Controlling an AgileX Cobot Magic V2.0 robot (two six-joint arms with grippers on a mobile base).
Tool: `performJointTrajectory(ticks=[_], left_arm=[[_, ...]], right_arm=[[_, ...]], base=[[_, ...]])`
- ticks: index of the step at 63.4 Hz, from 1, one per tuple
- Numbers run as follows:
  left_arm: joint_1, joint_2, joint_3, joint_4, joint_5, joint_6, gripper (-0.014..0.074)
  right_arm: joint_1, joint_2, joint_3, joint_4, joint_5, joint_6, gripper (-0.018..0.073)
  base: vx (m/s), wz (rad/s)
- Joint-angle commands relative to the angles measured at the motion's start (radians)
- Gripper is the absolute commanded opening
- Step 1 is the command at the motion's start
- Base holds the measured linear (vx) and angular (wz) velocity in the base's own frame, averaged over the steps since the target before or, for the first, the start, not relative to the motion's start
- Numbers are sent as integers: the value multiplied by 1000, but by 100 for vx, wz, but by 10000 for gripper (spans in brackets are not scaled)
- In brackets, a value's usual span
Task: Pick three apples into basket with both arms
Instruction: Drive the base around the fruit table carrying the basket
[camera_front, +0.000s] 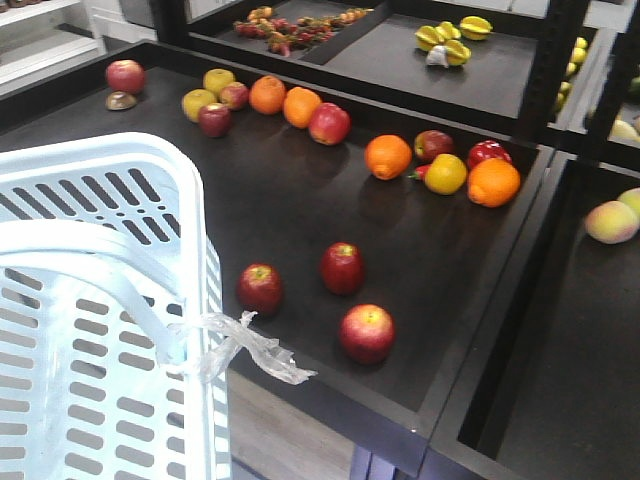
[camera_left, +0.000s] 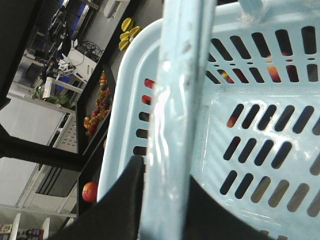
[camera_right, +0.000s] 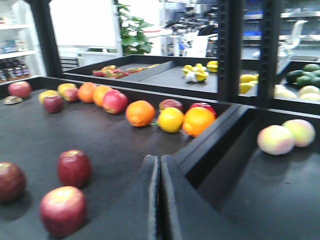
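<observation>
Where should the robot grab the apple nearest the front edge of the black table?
Around its fat middle, coming straight down from above. The apple sits upright, dimple up, with bare table all round it, so the right gripper, shut now, should have room to open on either side.

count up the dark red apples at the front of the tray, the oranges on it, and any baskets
dark red apples: 3
oranges: 4
basket: 1
total: 8
</observation>
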Motion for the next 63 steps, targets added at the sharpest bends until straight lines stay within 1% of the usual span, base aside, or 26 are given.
performJointTrajectory(ticks=[1, 37, 63], left_arm=[[-3, 4, -34, 4, -98, -17, -7], [-3, 4, -34, 4, -98, -17, -6], [-3, 4, -34, 4, -98, -17, -6]], right_arm=[[3, -11, 14, -6, -79, -7, -9], [3, -11, 14, -6, -79, -7, -9], [3, -11, 14, -6, -79, -7, -9]], base=[[-8, 32], [-7, 35], [-1, 42]])
